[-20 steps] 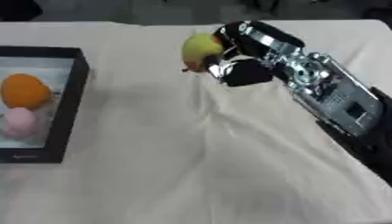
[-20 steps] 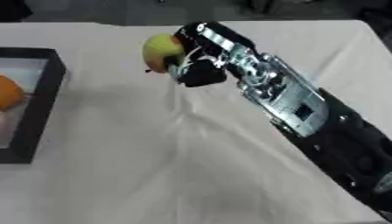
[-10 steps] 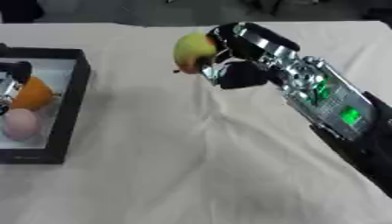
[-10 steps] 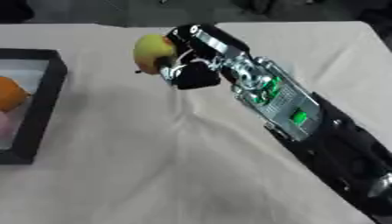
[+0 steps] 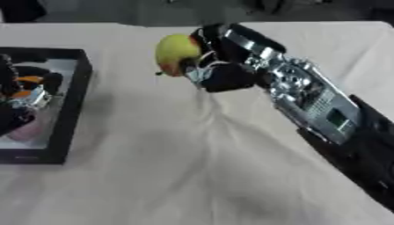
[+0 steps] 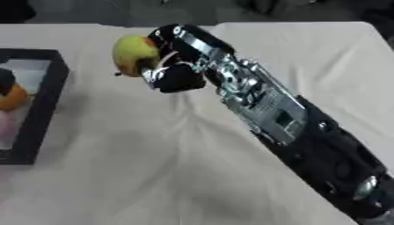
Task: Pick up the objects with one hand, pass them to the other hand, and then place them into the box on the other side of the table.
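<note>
your right hand (image 5: pixel 223 70) has its fingers curled round the yellow-green apple (image 5: pixel 176 52), held above the surface (image 5: pixel 192 167), right of the black box (image 5: pixel 67 110). your left hand (image 5: pixel 19 103) sits over the box; can't tell its fingers.

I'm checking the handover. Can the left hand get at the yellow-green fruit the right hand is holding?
Probably yes. The left hand is over the black box at the left, and only bare tablecloth lies between it and the fruit in the right hand.
</note>
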